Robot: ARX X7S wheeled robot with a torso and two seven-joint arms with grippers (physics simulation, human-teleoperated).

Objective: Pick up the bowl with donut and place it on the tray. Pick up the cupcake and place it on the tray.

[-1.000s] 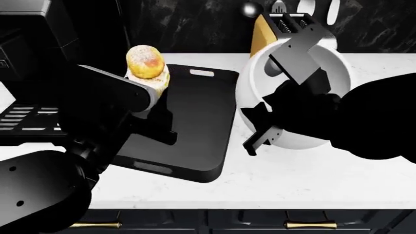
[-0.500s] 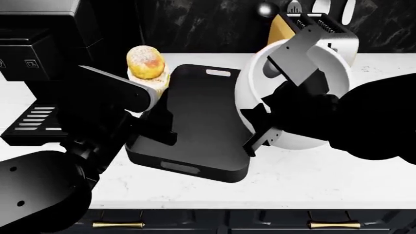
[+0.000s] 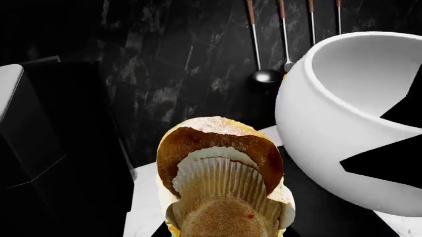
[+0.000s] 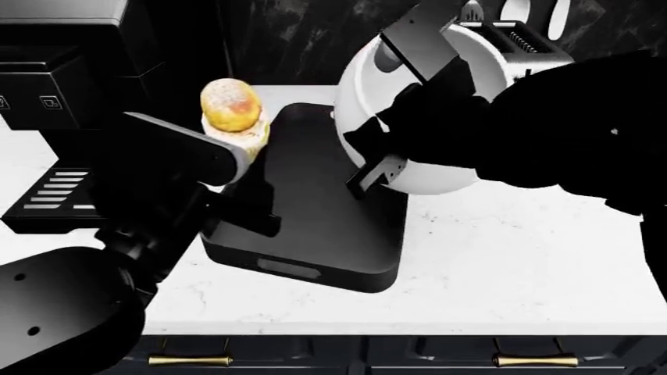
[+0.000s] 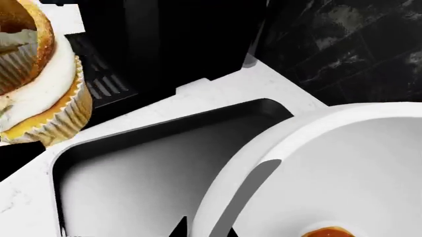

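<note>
The right gripper's fingers [image 4: 367,176] are shut on the rim of the bowl [image 4: 438,168] — it is held up over the tray's [image 4: 312,226] right edge. A bit of donut [image 5: 326,232] is seen inside. The cupcake [image 4: 231,109] is gripped tight by the left gripper [image 4: 245,168], up above the tray's left side.

The cupcake [image 3: 221,195] fills the near foreground, its ridged wrapper facing the camera, with the white bowl [image 3: 343,128] just beside it.
</note>
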